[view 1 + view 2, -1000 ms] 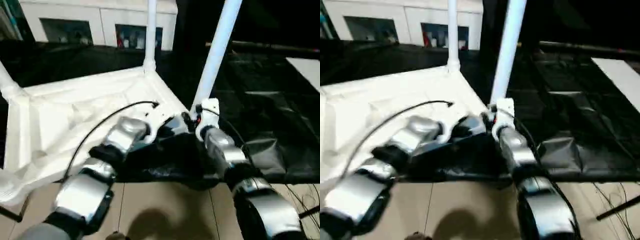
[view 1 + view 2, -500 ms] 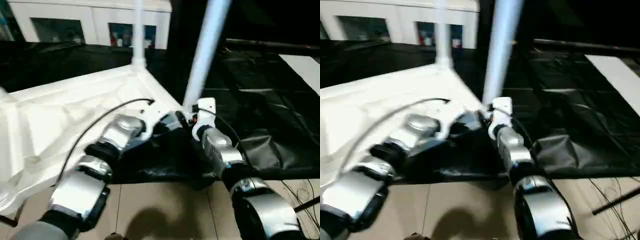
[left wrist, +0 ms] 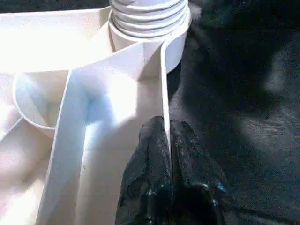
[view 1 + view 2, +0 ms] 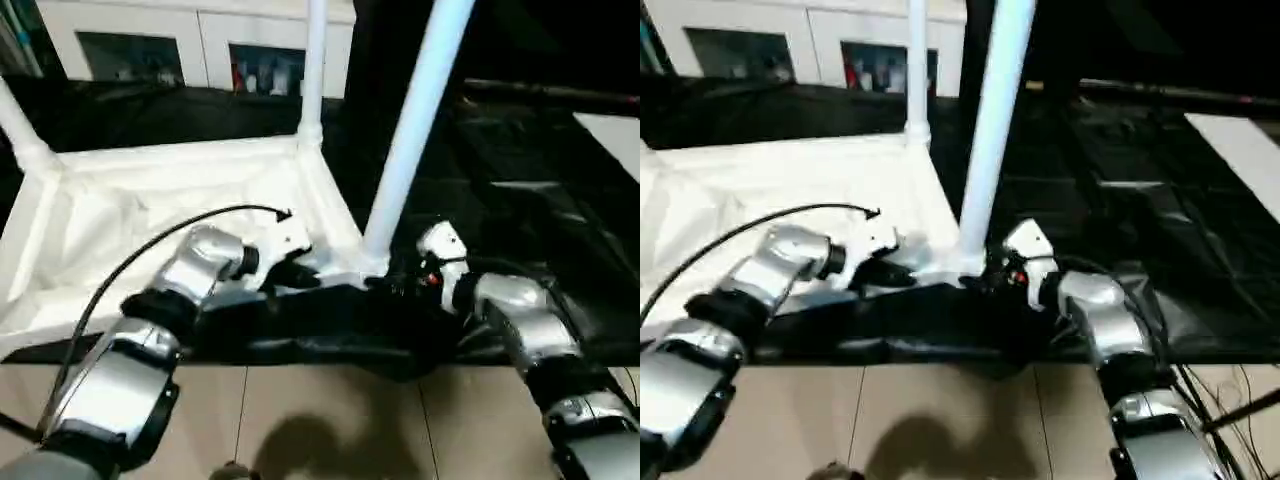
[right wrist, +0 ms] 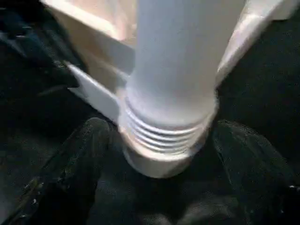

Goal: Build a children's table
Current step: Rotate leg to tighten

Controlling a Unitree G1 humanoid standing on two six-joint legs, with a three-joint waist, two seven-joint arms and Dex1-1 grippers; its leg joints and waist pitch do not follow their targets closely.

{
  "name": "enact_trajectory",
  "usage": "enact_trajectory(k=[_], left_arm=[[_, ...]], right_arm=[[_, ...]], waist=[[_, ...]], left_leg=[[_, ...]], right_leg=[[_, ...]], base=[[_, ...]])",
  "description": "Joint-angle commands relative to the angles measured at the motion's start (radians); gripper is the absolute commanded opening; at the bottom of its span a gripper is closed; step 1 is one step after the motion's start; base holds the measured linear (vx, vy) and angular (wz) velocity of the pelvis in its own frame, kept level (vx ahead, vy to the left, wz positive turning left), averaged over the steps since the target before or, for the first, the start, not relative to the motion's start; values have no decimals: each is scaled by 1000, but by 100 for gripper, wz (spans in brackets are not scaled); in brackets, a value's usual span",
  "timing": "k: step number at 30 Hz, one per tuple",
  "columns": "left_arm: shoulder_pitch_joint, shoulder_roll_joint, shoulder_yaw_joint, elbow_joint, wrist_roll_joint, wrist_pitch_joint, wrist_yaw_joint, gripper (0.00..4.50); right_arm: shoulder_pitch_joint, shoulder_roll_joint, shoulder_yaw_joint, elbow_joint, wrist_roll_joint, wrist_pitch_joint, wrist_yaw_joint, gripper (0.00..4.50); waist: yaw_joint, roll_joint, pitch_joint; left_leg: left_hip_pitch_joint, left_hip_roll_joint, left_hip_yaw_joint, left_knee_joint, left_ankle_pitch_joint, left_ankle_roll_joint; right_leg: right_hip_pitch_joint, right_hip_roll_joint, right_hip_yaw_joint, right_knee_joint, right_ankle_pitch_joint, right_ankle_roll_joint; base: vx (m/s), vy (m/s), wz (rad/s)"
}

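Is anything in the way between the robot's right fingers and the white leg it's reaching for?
Nothing visible. The right gripper is open, one finger on each side of the leg, right where its threaded end sits in the corner socket.

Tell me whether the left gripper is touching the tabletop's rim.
Touching. In the left wrist view, the left gripper pinches the tabletop rim wall between its fingers.

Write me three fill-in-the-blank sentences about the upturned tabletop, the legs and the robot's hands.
1. The left hand is ____ on the tabletop rim.
2. The nearest leg stands ____ in its corner socket.
3. The right hand's fingers sit on either side of that socket, ____ it.

Missing: shut; upright; not gripping
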Motion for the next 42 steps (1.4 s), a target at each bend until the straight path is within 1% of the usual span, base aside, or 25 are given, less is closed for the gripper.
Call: enact_trajectory(k=[1, 3, 4, 7, 8, 11, 12, 16, 17, 18, 21, 23, 26, 28, 30, 31, 32, 33, 34, 37, 38, 39, 40, 41, 42], left_arm=[[7, 4, -28, -51, -20, -25, -106, 0], [15, 12, -31, -72, -29, -27, -146, 0], [27, 23, -36, -107, -41, -20, -187, 0], [36, 29, -38, -126, -47, -16, -212, 0], [37, 29, -38, -127, -47, -18, -216, 0], [40, 30, -40, -125, -43, -22, -214, 0], [41, 31, -40, -126, -40, -21, -209, 0], [42, 34, -38, -128, -38, -20, -209, 0], [42, 36, -36, -127, -38, -21, -213, 0], [45, 40, -35, -137, -41, -16, -219, 0], [53, 42, -32, -151, -42, -8, -227, 0], [57, 44, -31, -155, -42, -8, -230, 0], [60, 46, -34, -155, -43, -5, -237, 0], [63, 46, -33, -156, -45, 0, -238, 0], [66, 43, -29, -156, -48, 9, -230, 0], [68, 38, -22, -153, -51, 19, -217, 0], [67, 35, -20, -150, -48, 22, -203, 0], [58, 23, -13, -125, -28, 29, -130, 0], [47, 10, -7, -98, -13, 47, -67, 0], [12, -44, 25, -23, 5, 100, 123, 0], [10, -48, 27, -19, 6, 104, 133, 0], [-11, -88, 51, 18, 3, 149, 245, 0], [-17, -99, 58, 28, 0, 159, 274, 0], [-30, -124, 74, 52, -6, 181, 334, 0], [-48, -160, 90, 88, -10, 196, 420, 0]], right_arm=[[6, -25, 21, -38, 15, 11, 68, 380], [11, -32, 26, -54, 19, 16, 88, 380], [9, -27, 24, -59, 29, 14, 107, 380], [9, -22, 22, -66, 37, 25, 129, 380], [11, -22, 21, -71, 38, 30, 136, 380], [5, -11, 35, -46, 13, 15, 145, 380], [0, -2, 42, -29, 1, 5, 147, 355], [-6, 8, 44, -20, 3, 11, 154, 335], [-7, 9, 42, -25, 13, 24, 161, 317], [-5, 5, 42, -30, 15, 32, 169, 306], [2, 3, 43, -35, 14, 35, 173, 287], [8, 4, 39, -39, 17, 39, 169, 275], [10, 9, 33, -34, 17, 35, 168, 274], [9, 19, 20, -21, 18, 28, 156, 272], [0, 41, -7, 9, 23, 25, 97, 272], [-11, 62, -29, 41, 19, 18, 24, 272], [-14, 68, -35, 52, 17, 19, 1, 272], [-29, 92, -59, 92, 11, 22, -94, 272], [-40, 113, -81, 119, 11, 25, -176, 272], [-73, 179, -144, 187, 26, 44, -402, 272], [-75, 183, -147, 191, 26, 45, -415, 272], [-97, 219, -174, 231, 32, 52, -540, 272], [-104, 228, -180, 242, 32, 52, -575, 272], [-120, 247, -193, 268, 33, 53, -645, 272], [-147, 275, -204, 308, 25, 44, -744, 272]], waist=[[0, 1, -68], [2, 2, -69], [4, 3, -71], [9, 5, -71], [12, 7, -71], [20, 3, -70], [20, 2, -70], [21, 3, -70], [21, 3, -70], [21, 2, -71], [20, 2, -72], [20, 0, -71], [21, 4, -71], [20, 4, -71], [19, 2, -71], [18, 3, -71], [15, 5, -69], [7, 6, -68], [1, 5, -68], [-8, 5, -66], [-10, 7, -66], [-13, 8, -67], [-12, 8, -67], [-12, 9, -69], [-12, 12, -69]], left_leg=[[16, 50, -12, -63, -159, 71], [15, 52, -12, -63, -145, 73], [15, 53, -11, -62, -134, 78], [17, 54, -10, -61, -125, 84], [19, 55, -9, -61, -130, 82], [18, 54, -10, -63, -142, 70], [17, 54, -10, -63, -148, 64], [16, 53, -11, -64, -144, 56], [18, 54, -10, -64, -142, 55], [16, 54, -10, -64, -138, 56], [16, 54, -10, -63, -127, 61], [15, 53, -10, -62, -125, 64], [15, 53, -10, -62, -128, 61], [16, 53, -10, -62, -130, 59], [15, 53, -11, -63, -134, 55], [15, 53, -10, -63, -134, 53], [16, 53, -12, -66, -148, 42], [18, 54, -13, -69, -166, 24], [19, 53, -14, -71, -186, 8], [23, 51, -14, -72, -208, -13], [25, 50, -14, -72, -208, -18], [23, 49, -13, -71, -197, -23], [24, 49, -14, -72, -195, -25], [24, 47, -11, -69, -186, -20], [23, 45, -11, -69, -175, -20]], right_leg=[[52, -85, 63, -76, -73, -244], [52, -86, 62, -71, -46, -250], [50, -86, 62, -66, -14, -258], [48, -84, 60, -63, 12, -270], [46, -86, 61, -65, 5, -270], [47, -87, 60, -66, -21, -262], [46, -89, 61, -67, -33, -258], [47, -89, 61, -68, -42, -250], [47, -88, 61, -67, -39, -249], [48, -88, 61, -65, -31, -248], [48, -88, 60, -63, -13, -250], [48, -88, 60, -63, -17, -248], [48, -88, 60, -65, -29, -245], [48, -88, 60, -64, -25, -246], [48, -89, 60, -65, -34, -248], [47, -90, 61, -65, -36, -248], [43, -91, 61, -67, -58, -248], [42, -91, 62, -69, -80, -247], [43, -91, 62, -72, -109, -244], [41, -91, 64, -78, -161, -232], [39, -89, 65, -80, -163, -225], [40, -88, 66, -77, -144, -228], [40, -88, 66, -79, -144, -227], [42, -88, 67, -78, -123, -226], [42, -86, 67, -77, -108, -228]], base=[[0, 0, 0], [0, 0, 0], [0, 0, 0], [0, 0, 0], [0, 0, 0], [0, 0, 0], [0, 0, 0], [0, 0, 0], [0, 0, 0], [0, 0, 0], [0, 0, 0], [0, 0, 0], [0, 0, 0], [0, 0, 0], [0, 0, 0], [0, 0, 0], [0, 0, 0], [0, 0, 0], [0, 0, 0], [0, 0, 0], [0, 0, 0], [0, 0, 0], [0, 0, 0], [0, 0, 0], [0, 0, 0]])
